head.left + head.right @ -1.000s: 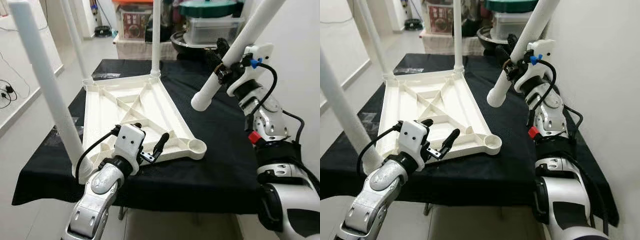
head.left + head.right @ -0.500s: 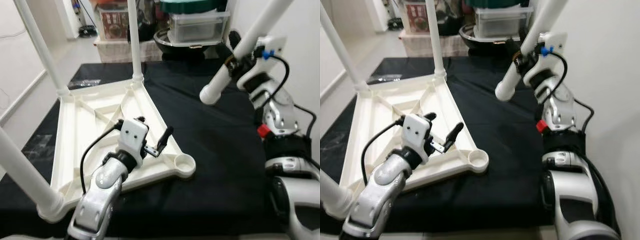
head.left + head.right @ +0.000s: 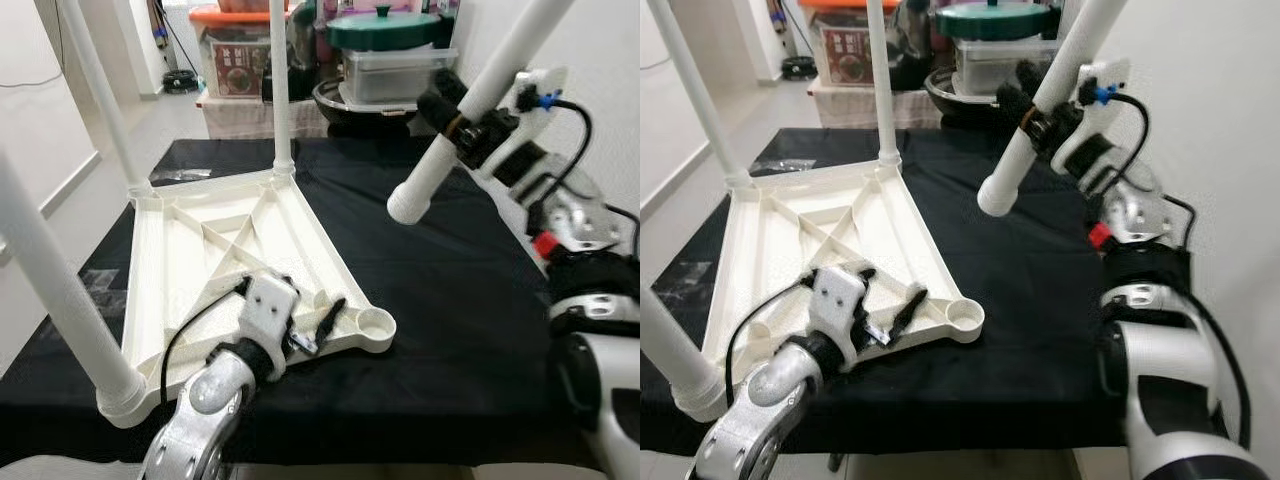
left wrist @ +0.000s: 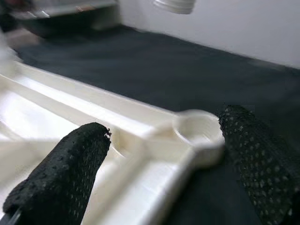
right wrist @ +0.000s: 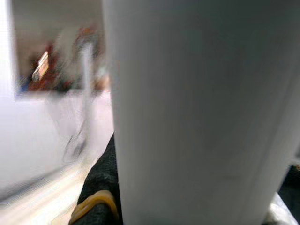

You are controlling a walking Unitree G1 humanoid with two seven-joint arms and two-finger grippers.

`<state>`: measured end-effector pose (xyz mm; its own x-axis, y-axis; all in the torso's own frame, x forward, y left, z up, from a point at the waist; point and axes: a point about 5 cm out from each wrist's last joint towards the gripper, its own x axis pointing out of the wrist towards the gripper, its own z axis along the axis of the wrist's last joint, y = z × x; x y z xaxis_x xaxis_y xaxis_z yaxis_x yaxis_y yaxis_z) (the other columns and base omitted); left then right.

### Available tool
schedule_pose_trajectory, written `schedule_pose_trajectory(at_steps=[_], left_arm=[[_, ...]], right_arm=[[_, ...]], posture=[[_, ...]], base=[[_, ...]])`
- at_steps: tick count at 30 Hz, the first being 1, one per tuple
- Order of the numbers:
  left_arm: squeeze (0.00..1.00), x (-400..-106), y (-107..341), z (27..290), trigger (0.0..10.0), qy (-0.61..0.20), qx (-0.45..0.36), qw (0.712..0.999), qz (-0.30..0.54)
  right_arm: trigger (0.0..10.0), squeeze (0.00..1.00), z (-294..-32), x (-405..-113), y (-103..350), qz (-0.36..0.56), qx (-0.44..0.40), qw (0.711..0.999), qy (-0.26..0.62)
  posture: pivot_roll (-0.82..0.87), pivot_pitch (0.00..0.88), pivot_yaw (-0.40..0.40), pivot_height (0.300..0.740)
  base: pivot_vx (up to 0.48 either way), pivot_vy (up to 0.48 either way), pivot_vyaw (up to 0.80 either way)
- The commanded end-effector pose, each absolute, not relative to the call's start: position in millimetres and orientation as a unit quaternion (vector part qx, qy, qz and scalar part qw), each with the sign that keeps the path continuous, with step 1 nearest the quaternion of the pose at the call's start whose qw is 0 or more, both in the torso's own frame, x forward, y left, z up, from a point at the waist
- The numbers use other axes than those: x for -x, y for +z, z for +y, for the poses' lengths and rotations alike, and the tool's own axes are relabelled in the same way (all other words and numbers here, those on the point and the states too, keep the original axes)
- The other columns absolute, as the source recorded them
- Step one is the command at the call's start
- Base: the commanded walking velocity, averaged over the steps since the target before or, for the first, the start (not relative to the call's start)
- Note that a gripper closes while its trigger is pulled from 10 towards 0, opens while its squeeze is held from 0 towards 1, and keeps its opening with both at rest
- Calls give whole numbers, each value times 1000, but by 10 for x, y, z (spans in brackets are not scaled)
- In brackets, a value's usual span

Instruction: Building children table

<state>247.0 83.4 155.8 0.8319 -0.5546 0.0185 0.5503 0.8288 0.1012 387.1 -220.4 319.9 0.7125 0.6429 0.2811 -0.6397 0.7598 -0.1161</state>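
Observation:
A white children's table top (image 3: 215, 250) lies upside down on the black cloth. Three white legs stand in its corners: a far one (image 3: 280, 80), a far left one (image 3: 100, 90) and a near left one (image 3: 55, 280). The near right corner socket (image 3: 375, 322) is empty. My left gripper (image 3: 308, 312) is open and low over the near rail beside that socket; the socket (image 4: 199, 129) lies beyond its spread fingers (image 4: 61, 173). My right gripper (image 3: 455, 110) is shut on a fourth leg (image 3: 480, 85), held tilted, its lower end (image 3: 408, 205) above the cloth beyond the socket.
Plastic storage boxes and a lidded pot (image 3: 400, 45) crowd the back edge of the table. A white wall (image 3: 600, 40) runs close along the right. Bare black cloth (image 3: 470, 300) spreads to the right of the table top. Open floor (image 3: 40, 200) lies to the left.
The head camera has shifted. My left gripper has sunk lower over the near rail by the empty socket. The right gripper still holds the leg in about the same place.

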Motion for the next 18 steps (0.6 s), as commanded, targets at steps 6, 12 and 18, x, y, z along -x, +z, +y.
schedule_pose_trajectory(at_steps=[6,12,18], left_arm=[[0,-2225,1414,713,10000,-339,-35,940,9],[0,-2004,1309,611,10000,-369,-21,928,35],[0,-1964,1311,627,10000,-369,-13,928,47]], right_arm=[[10000,0,-2310,-3899,2977,-103,40,939,325],[10000,0,-2312,-3906,2887,-83,38,938,336],[10000,0,-2373,-3918,2933,-72,30,943,325]], posture=[[69,118,-29,740],[74,138,-24,740],[77,144,-22,740]], base=[[0,0,566],[0,0,533],[0,0,0]])
